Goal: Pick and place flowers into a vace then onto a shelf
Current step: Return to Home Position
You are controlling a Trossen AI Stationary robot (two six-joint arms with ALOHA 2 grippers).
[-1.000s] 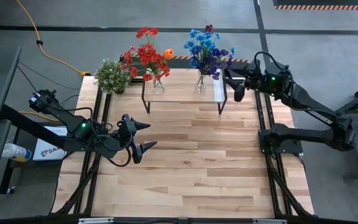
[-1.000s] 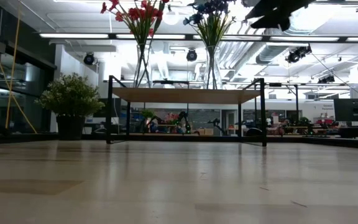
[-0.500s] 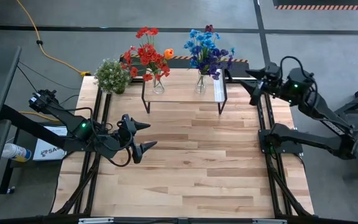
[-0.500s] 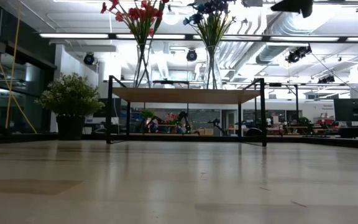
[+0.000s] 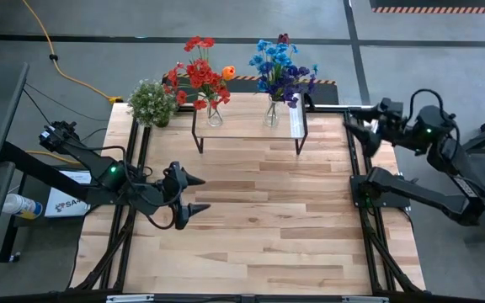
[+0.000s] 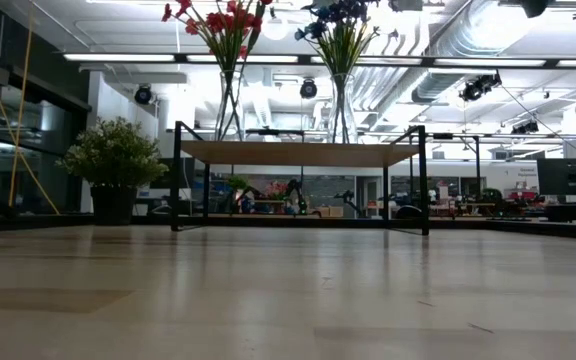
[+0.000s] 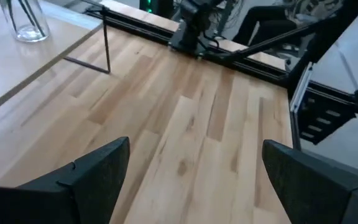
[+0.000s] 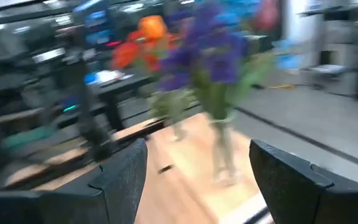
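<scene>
Two glass vases stand upright on the low wooden shelf [image 5: 247, 126] at the table's far edge. One holds the red flowers [image 5: 197, 76] with an orange tulip [image 5: 228, 72], the other the blue and purple flowers [image 5: 279, 71]. My right gripper [image 5: 362, 128] hangs open at the table's right edge, level with the shelf and pointing toward it. The right wrist view shows the purple flowers [image 8: 213, 59] blurred ahead of that gripper [image 8: 197, 186]. My left gripper [image 5: 202, 194] hovers open over the table's left half, with nothing between its fingers [image 7: 98, 177].
A bushy potted plant [image 5: 151, 103] stands on the table left of the shelf. A white strip [image 5: 297, 123] lies at the shelf's right end. Black frame rails [image 5: 359, 181] run along both sides of the table. Bare wooden tabletop [image 5: 268, 219] stretches in front of the shelf.
My right gripper has drawn back from the shelf's right end toward the table's right edge, staying open and about level. My left gripper has swung its fingers a little toward the near edge without shifting place. The vases and flowers have stayed put.
</scene>
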